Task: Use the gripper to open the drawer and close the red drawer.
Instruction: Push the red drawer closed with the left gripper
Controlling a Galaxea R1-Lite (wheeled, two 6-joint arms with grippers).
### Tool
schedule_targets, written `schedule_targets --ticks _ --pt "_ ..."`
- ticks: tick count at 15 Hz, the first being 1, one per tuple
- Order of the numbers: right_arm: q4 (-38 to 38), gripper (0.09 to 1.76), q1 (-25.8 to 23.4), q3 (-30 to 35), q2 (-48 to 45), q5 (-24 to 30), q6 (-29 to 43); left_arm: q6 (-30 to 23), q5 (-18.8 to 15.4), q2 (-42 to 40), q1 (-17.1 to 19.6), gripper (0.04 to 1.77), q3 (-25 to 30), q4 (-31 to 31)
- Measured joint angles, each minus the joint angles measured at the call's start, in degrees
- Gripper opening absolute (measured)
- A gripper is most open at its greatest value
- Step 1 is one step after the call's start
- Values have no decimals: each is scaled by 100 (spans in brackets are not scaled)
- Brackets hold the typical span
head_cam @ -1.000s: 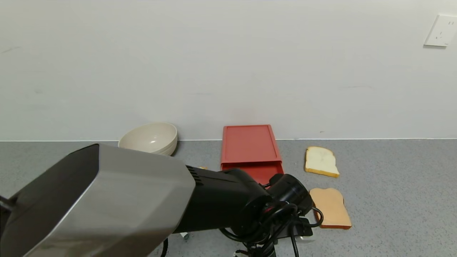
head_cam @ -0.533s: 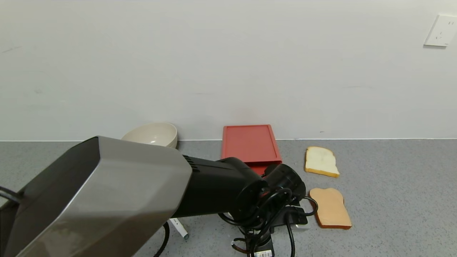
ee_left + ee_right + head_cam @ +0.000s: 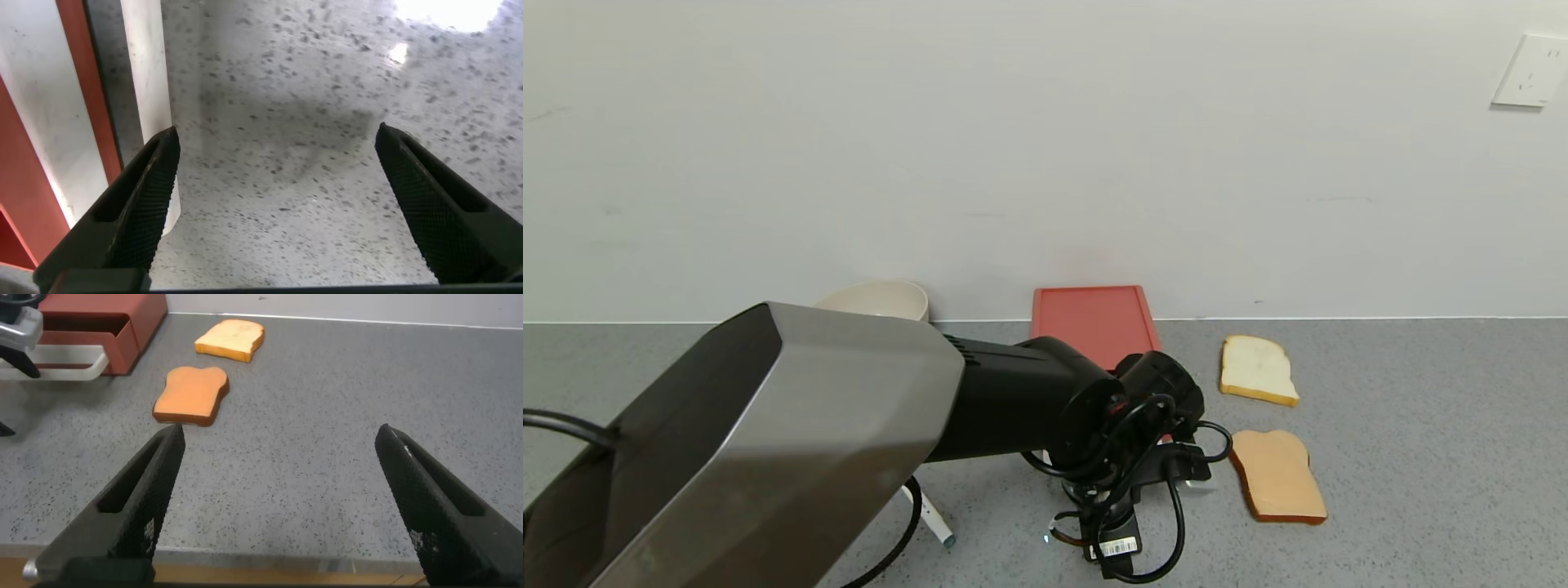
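Observation:
The red drawer (image 3: 1094, 320) is a flat salmon-red box against the wall; my left arm hides its front in the head view. In the right wrist view the drawer (image 3: 102, 322) shows its white loop handle (image 3: 57, 373) sticking out at the front. My left gripper (image 3: 282, 204) is open and empty, pointing down at the grey counter just in front of the drawer. The white handle bar (image 3: 147, 82) runs beside one of its fingers (image 3: 135, 216), with the red tray edge (image 3: 82, 106) beyond. My right gripper (image 3: 282, 498) is open and empty, pointing nearly level, well above the counter.
A cream bowl (image 3: 882, 296) stands left of the drawer, half hidden by my arm. Two bread slices lie to the right, a pale one (image 3: 1258, 369) and a browner one (image 3: 1278, 475). A white rod (image 3: 929, 516) lies under my left arm. A wall socket (image 3: 1531, 69) sits at the upper right.
My left arm has moved toward the wall and the drawer. The red tray front that stuck out a second ago is now hidden behind the wrist. The bowl is more covered.

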Motion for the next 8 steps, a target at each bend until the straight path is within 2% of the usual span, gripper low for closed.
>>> schedule_targets --ticks 8 --pt "0 171 0 0 0 0 0 232 -13 265 369 173 -485 5"
